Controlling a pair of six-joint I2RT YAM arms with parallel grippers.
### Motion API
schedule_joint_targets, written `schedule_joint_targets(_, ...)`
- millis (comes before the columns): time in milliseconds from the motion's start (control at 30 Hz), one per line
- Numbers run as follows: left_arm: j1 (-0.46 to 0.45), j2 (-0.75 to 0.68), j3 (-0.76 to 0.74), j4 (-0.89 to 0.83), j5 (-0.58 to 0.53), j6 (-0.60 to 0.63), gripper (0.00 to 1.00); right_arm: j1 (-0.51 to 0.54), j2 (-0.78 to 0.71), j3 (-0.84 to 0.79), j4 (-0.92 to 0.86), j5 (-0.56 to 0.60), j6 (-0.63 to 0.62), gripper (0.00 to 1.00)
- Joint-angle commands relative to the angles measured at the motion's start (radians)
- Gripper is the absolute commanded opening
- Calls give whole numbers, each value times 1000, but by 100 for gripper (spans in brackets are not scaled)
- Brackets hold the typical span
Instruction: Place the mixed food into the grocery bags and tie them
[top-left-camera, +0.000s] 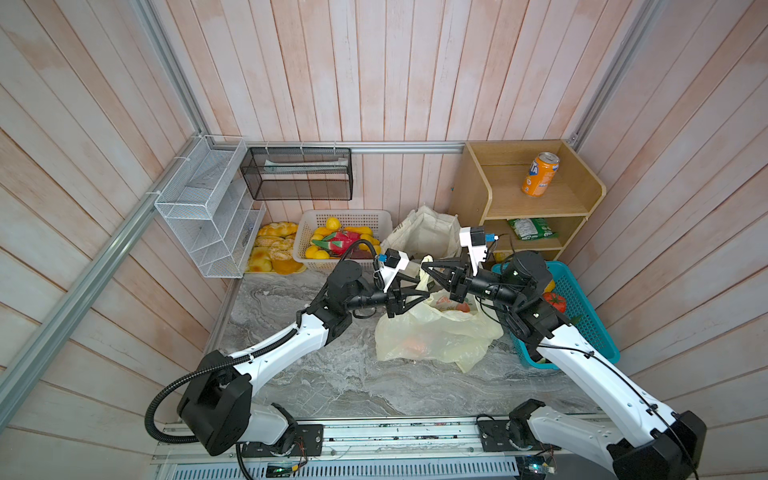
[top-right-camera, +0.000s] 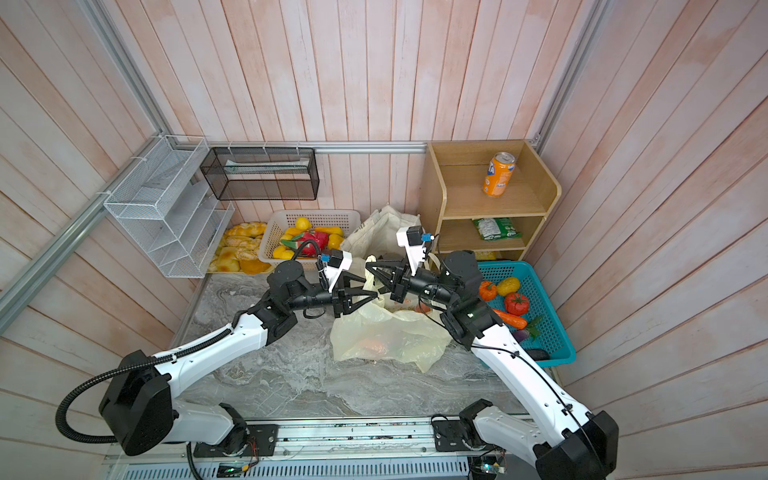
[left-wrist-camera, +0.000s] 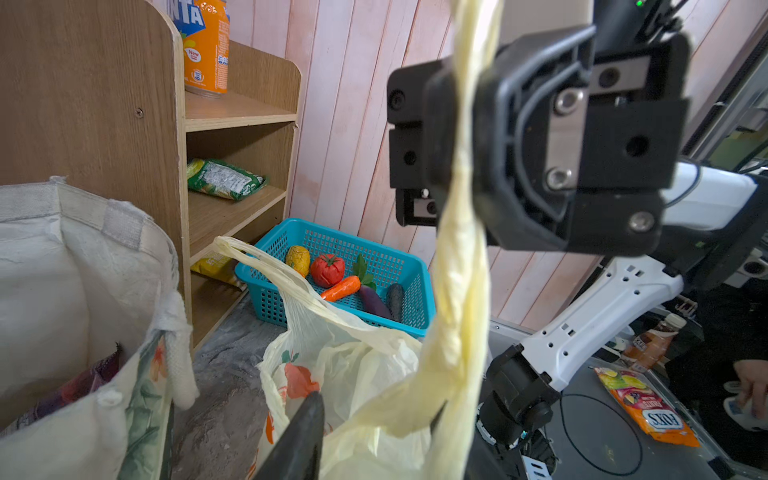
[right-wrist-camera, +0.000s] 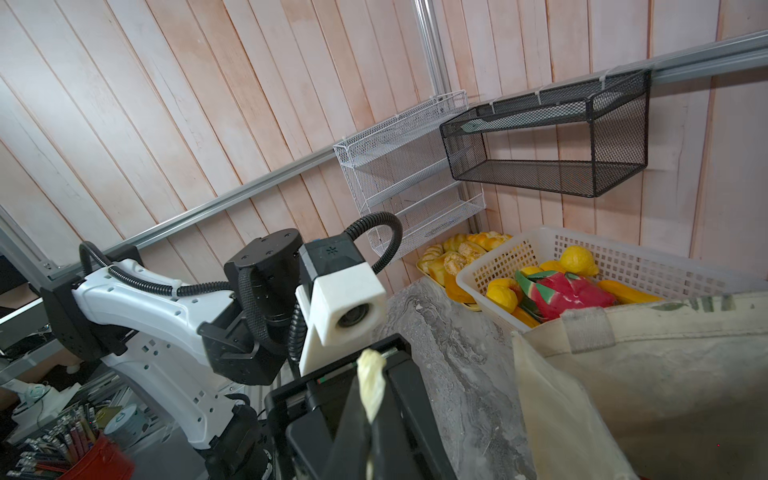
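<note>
Pale-yellow plastic bag (top-left-camera: 436, 336) slumped on the grey marbled tabletop (top-left-camera: 332, 374), cream canvas tote (top-left-camera: 432, 232) upright just behind it.
The thin, translucent bag lies crumpled with its mouth open upward. One handle (left-wrist-camera: 461, 249), twisted into a cord, runs up taut and is pinched in the right gripper (top-left-camera: 428, 268); the other loop (left-wrist-camera: 266, 266) arches free. Orange-red items (top-left-camera: 415, 345) show dimly through the film, and the bag's own fruit print shows at the mouth. The tote, leaf-printed on its side, stands open, with a purple packet (left-wrist-camera: 83, 382) inside against its wall.
</note>
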Motion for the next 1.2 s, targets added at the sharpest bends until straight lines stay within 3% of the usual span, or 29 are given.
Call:
schedule_joint_targets(0, -10, 10, 7, 66, -5, -26, 47, 13, 4, -9, 32, 19, 14, 0)
schedule_joint_targets(167, -24, 37, 11, 98, -6, -48, 45, 16, 8, -4, 39, 24, 15, 0)
schedule_joint_targets(300, -27, 61, -12, 149, -12, -82, 37, 17, 8, 5, 37, 28, 14, 0)
schedule_joint_targets(400, -33, 73, -25, 166, -27, -91, 28, 17, 9, 4, 38, 25, 19, 0)
schedule_joint_targets(533, -33, 81, -34, 170, -54, -95, 3, 16, 0, 0, 25, 30, 18, 0)
schedule_joint_targets(567, -33, 80, -35, 165, -58, -92, 0, 16, -7, 0, 10, 39, 13, 7)
schedule_joint_targets(633, -33, 73, -41, 151, -72, -81, 0, 5, -37, 4, -48, 72, -8, 34)
schedule_joint_targets(767, -28, 55, -63, 125, -79, -62, 0, -70, -134, -1, -211, 181, -36, 64)
schedule_joint_targets(1033, -24, 32, -98, 81, -66, -13, 0, -251, -243, -72, -597, 613, -126, 84)
schedule_joint_targets(1167, -24, 24, -108, 77, -62, -7, 0, -260, -199, -96, -617, 682, -132, 85)
